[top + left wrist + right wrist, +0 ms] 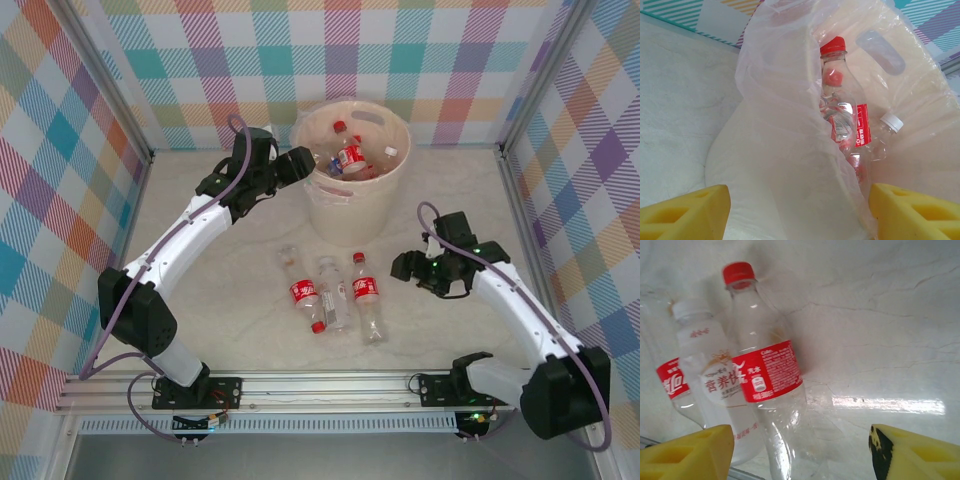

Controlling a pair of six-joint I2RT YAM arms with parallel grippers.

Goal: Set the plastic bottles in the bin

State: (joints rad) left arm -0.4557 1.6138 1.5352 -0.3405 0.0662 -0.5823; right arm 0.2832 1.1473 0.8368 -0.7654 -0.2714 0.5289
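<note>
The left gripper [303, 163] hangs at the near-left rim of the bin [385, 205]. Its yellow fingers [685, 212] are spread wide with nothing held between them. Directly below it, the crinkled clear liner [785, 130] folds over the rim. Inside the bin a red-capped bottle [840, 100] leans upright against a white-capped one [885, 131], under an oval handle hole [881, 51].

The right gripper [408, 268] sits low over the table [240, 320], just right of three bottles lying side by side. Its jaws are also wide apart and grip nothing. The nearest bottle [765, 375] lies with its lower body close to the left finger [687, 452] and does not seem pinched. The middle bottle [710, 380] touches it, and the third bottle [672, 385] lies past that one.

There is open floor to the right of this gripper up to the right wall [590, 150]. More lies between the bottles and the near metal rail [300, 385], and between the bottles and the bin. The bin stands close to the far wall, with bare table on both sides of it.

The bin is smooth, round, cream plastic. The bottles are thin clear plastic with ribbed, waisted bodies. Two have red labels and the middle one has a pale label. The table is glossy pale stone with fine veins. The walls are pastel checked panels.
</note>
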